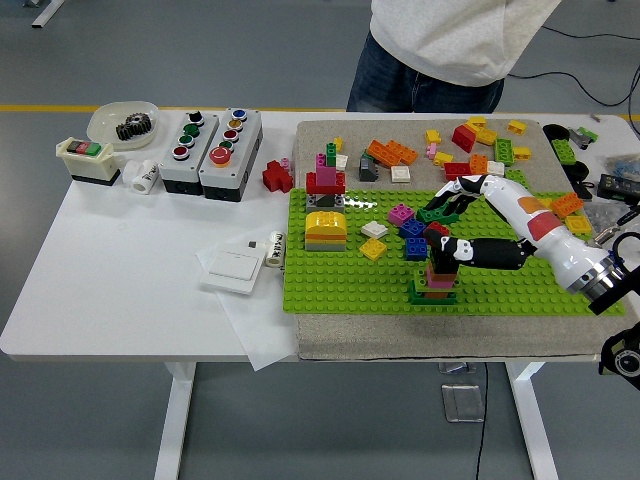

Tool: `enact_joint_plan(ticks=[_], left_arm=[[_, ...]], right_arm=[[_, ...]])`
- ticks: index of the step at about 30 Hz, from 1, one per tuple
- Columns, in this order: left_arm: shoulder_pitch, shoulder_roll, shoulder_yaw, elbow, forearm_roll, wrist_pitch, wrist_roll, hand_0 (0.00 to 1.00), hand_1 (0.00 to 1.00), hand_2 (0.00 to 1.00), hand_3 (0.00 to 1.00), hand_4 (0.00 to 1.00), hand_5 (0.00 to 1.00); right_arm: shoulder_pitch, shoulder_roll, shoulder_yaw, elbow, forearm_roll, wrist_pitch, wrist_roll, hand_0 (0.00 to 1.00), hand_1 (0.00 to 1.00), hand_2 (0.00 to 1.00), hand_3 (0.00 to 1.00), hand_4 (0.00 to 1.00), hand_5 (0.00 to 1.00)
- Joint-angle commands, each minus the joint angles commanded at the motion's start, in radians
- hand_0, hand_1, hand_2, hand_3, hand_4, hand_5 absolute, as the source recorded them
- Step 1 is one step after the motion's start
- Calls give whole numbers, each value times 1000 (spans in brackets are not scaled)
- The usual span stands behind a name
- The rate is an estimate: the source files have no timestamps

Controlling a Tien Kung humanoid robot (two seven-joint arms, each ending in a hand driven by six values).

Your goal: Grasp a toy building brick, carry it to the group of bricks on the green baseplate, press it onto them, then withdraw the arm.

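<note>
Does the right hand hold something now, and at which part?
Cannot be told: the right hand hovers over the small brick stack, thumb near its top.
</note>
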State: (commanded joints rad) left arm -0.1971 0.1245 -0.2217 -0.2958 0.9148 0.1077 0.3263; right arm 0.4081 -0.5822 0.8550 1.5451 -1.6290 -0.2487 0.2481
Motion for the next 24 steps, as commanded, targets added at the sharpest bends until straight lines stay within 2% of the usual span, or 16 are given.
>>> enact_joint_plan(ticks=[12,24], left_arm=[[3,-1,-4,0,6,1,2,480,575,640,578,602,671],[2,-1,-6,-2,10,1,3,485,575,643,578,602,672]], right_arm=[[-17,-2,15,-16,-259,14,42,455,489,555,523,728,428],[-31,-4,8,-35,-375,21,61,452,486,556,522,714,425]])
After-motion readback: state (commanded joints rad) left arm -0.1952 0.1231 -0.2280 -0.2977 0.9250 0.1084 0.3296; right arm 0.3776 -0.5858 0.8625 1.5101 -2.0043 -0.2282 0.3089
